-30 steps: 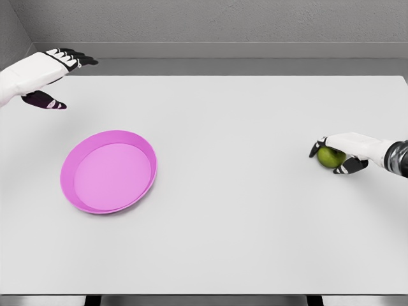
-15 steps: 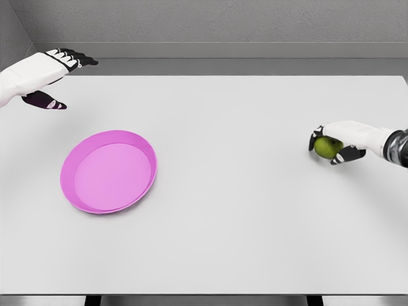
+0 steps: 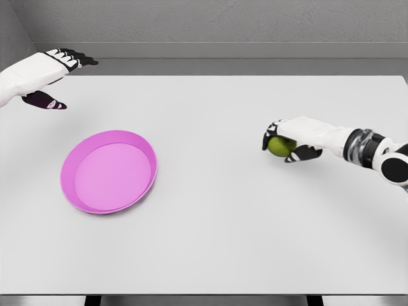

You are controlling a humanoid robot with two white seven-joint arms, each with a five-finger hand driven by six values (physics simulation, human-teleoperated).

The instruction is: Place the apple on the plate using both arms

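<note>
across most of the frame lies a flat pale grey table point(image 3: 223, 229), its far edge meeting a darker grey floor strip and a grey textured wall along the top of the frame. at the bottom edge, dark table supports show below the near rim.

left of centre on the table sits a pink plate point(image 3: 109, 171), round with a raised rim.

right of centre, the right hand point(image 3: 290, 137) reaches in from the right edge of the frame, white with dark fingertips, fingers curled around a green apple point(image 3: 279, 146). the apple sits under the palm, gripped from above and the sides, well apart from the plate.

at the upper left of the frame, the left hand point(image 3: 48, 75) hovers over the table's far corner, fingers extended and spread, holding nothing.
</note>
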